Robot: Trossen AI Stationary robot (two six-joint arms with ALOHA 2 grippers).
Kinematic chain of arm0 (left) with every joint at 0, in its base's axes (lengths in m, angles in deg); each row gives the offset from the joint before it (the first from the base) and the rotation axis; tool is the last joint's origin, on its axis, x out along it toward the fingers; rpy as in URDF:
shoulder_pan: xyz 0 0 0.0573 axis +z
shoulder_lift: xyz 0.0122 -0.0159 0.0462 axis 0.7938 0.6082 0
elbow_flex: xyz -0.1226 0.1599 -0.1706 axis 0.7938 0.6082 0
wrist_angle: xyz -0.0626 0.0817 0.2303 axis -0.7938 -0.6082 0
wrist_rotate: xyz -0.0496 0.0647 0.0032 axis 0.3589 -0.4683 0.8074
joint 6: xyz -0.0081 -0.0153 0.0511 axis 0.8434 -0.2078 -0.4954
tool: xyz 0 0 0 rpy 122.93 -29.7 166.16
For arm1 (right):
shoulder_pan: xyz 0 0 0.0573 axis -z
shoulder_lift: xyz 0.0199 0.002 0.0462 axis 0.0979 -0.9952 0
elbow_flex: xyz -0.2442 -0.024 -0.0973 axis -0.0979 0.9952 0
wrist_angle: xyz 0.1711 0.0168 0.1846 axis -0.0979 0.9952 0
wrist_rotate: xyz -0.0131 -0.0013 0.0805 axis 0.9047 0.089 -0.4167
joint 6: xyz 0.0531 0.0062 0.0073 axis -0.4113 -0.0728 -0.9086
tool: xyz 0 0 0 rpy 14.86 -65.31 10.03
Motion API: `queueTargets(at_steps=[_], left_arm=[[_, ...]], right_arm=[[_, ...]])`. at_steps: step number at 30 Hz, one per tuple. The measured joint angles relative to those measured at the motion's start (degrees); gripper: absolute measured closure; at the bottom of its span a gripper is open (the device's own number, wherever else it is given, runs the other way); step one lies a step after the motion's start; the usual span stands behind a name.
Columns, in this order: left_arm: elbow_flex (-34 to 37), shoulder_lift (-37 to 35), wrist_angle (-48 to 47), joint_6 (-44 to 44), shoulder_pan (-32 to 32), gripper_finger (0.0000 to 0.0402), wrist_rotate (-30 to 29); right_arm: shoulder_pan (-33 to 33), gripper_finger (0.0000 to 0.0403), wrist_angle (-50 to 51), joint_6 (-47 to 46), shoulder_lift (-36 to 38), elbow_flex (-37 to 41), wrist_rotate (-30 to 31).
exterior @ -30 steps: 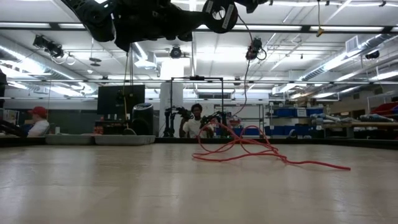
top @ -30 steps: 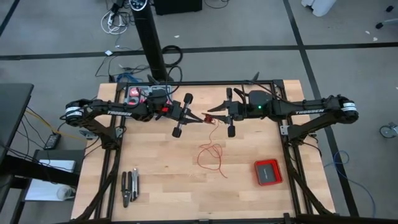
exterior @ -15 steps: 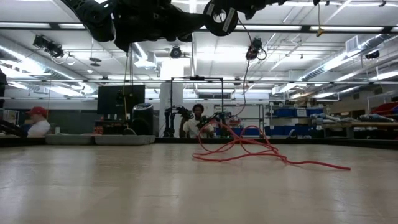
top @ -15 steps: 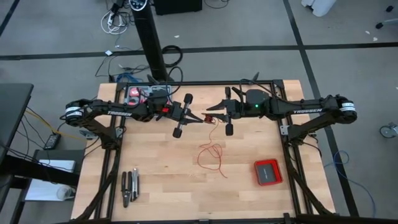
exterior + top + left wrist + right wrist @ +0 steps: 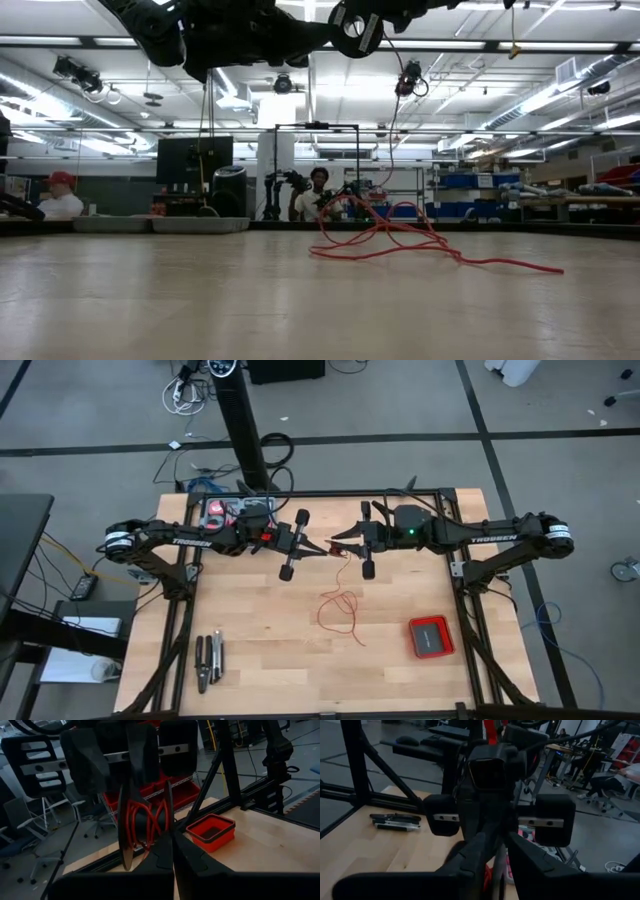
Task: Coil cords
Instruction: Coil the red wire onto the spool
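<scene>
My two grippers meet nose to nose just above the middle of the overhead frame, over the far half of the table (image 5: 250,660). My left gripper (image 5: 322,550) is pinched fully shut, and from its wrist camera a black spool (image 5: 145,827) wound with red wire stands edge-on right past its fingertips. My right gripper (image 5: 336,544) has its fingers narrowly parted around that spool, not yet closed on it. From the spool the red wire (image 5: 341,610) hangs down and lies in loose loops at the centre of the frame, well clear of every table edge. In the level view the loops (image 5: 390,238) rest on the wood right of centre, one tail running off to the right.

Bare wood surrounds the loops on all sides. A flat red box (image 5: 430,636) sits at lower right, near the right edge and apart from the wire. Pliers (image 5: 208,660) lie at lower left, near the left edge.
</scene>
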Motion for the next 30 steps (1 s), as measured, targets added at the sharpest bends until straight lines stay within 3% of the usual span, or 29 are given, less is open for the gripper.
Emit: queueTargets(at_steps=[30], left_arm=[[0.0,0.0,1.1,0.07,-0.74,0.0402,0.78]], right_arm=[[1.25,0.0325,2.85,0.0,0.13,0.0,0.44]])
